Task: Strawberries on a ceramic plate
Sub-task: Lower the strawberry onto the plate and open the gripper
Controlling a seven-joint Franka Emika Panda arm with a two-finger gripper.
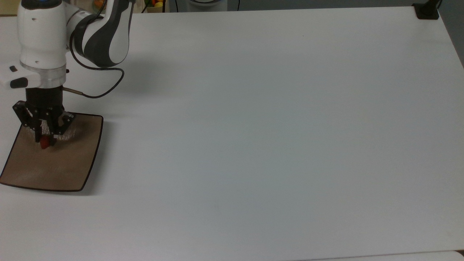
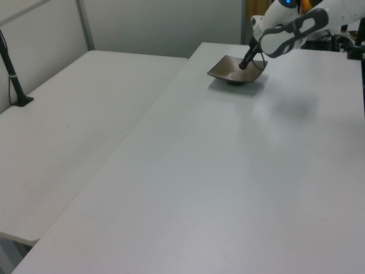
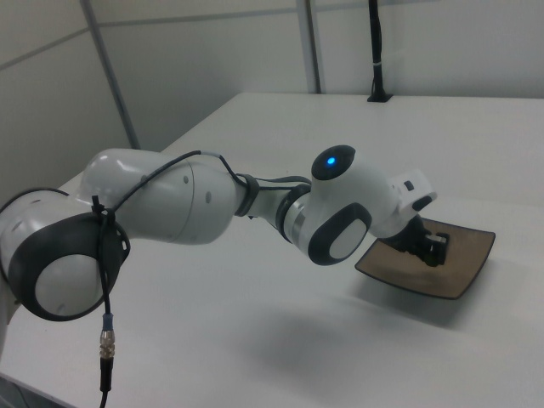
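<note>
The gripper (image 1: 44, 142) is clenched on the strawberry (image 1: 44, 144), a small red fruit pinched between its fingertips. In the top view it hangs over the inner part of the ceramic plate (image 1: 72, 166), toward the top view's left — well inside the dark rim, not at the edge. Whether the fruit already touches the glaze or sits just above it cannot be told (the left view puts the fingertips low in the dish, nothing more). The plate holds nothing else, and it stands near a corner of the white table (image 1: 272, 127). By my reading the carry is done and the placing is nearly so — what remains is the release and a clean retreat upward.
</note>
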